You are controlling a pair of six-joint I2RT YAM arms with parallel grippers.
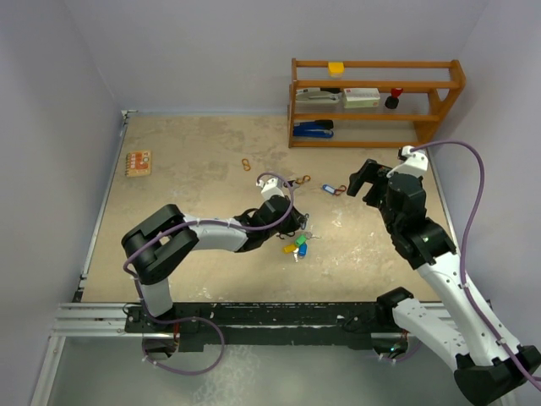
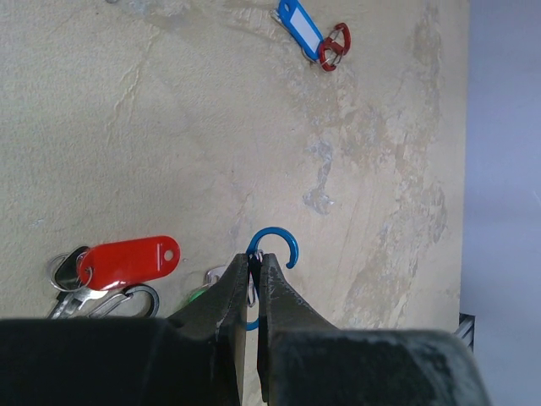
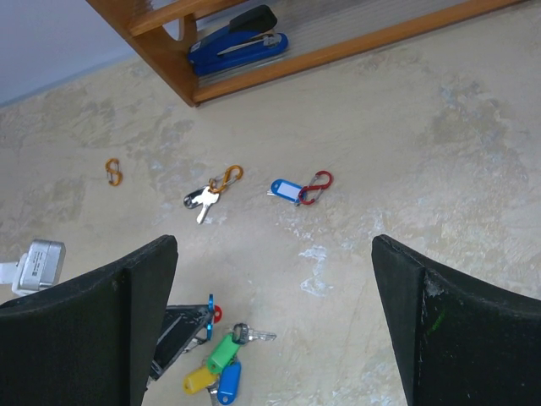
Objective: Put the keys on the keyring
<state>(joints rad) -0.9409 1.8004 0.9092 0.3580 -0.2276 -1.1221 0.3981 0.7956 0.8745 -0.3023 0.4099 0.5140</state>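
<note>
My left gripper is shut on a blue carabiner keyring; its open hooked end sticks out past the fingertips. A red tag with silver keys lies just left of the jaws. In the right wrist view the keys with a green tag, a yellow tag and a blue tag bunch beside the blue keyring, and a black-headed key points right. My right gripper hangs open above the table, nothing between its fingers.
A blue tag on a red carabiner and a key on an orange carabiner lie farther back. An orange S-clip is left of them. A wooden shelf with a blue stapler stands back right. A small notebook lies far left.
</note>
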